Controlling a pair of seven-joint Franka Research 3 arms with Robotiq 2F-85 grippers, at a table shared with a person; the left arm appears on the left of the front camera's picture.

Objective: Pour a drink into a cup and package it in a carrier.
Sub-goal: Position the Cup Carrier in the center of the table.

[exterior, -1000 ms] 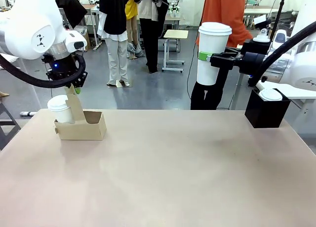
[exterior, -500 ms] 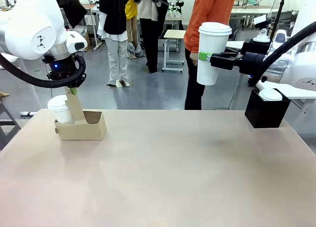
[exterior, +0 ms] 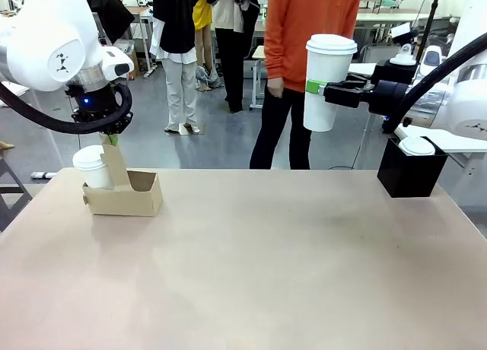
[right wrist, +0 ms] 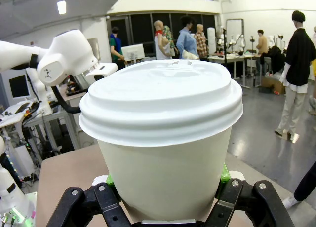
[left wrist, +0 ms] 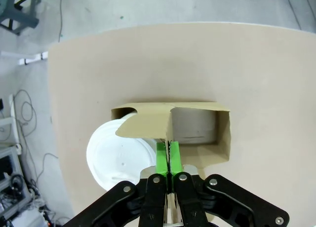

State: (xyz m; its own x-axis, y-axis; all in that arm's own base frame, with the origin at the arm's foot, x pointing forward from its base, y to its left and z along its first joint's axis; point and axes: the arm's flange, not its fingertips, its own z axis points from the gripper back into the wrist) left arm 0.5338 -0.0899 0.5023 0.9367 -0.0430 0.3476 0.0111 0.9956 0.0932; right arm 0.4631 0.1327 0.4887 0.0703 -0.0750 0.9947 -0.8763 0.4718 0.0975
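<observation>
Nearest: tan desk.
Far-left on desk: carrier, brown cardboard, sitting flat, handle panel sticking up from the middle.
Small lidded cup, white, seated in carrier's left pocket as seen from the front. Right pocket open, dark inside.
Left claw directly above carrier, pointing down, clenched on top edge of handle panel.
Left wrist view, same grip: green pads pinched together with only the cardboard edge between them. Round white lid of small lidded cup on one side of panel, open pocket on the other.
Far-right edge of desk: black box, loose white lid lying on top.
Up and left of black box: right claw, coming in level from the right, grasping tall cup around mid-wall.
Tall cup upright, white lid fitted, held in the air well above desk level, well apart from carrier.
Right wrist view: green pads pressed against opposite sides of the cup wall, lid rim overhanging black fingers. Left arm visible farther off, beyond the cup.
Behind desk: person in orange top, dark trousers, standing just left of tall cup from the front.
Farther back: more people standing on grey floor.
</observation>
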